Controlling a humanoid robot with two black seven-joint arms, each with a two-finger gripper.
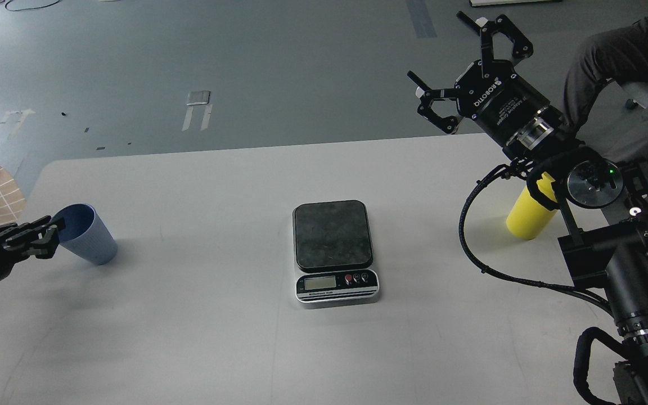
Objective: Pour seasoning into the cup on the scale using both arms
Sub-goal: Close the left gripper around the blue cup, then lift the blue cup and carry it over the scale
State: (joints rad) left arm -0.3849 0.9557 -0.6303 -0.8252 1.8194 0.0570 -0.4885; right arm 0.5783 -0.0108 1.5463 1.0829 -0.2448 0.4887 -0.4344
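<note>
Head view is showing you the scale [335, 253] sitting bare at the middle of the white table [200, 337], display facing you. Your left gripper [48, 233] is reaching in from the left edge, its fingertips touching the rim of the light blue cup [89, 237], which is tilting toward it; those fingers are clamping the rim. Your right gripper [459, 67] is hanging in the air past the table's far right corner, fingers spread wide and holding nothing. The yellow seasoning bottle [529, 214] is standing below and behind that wrist, its top hidden by the arm, well apart from the fingertips.
</note>
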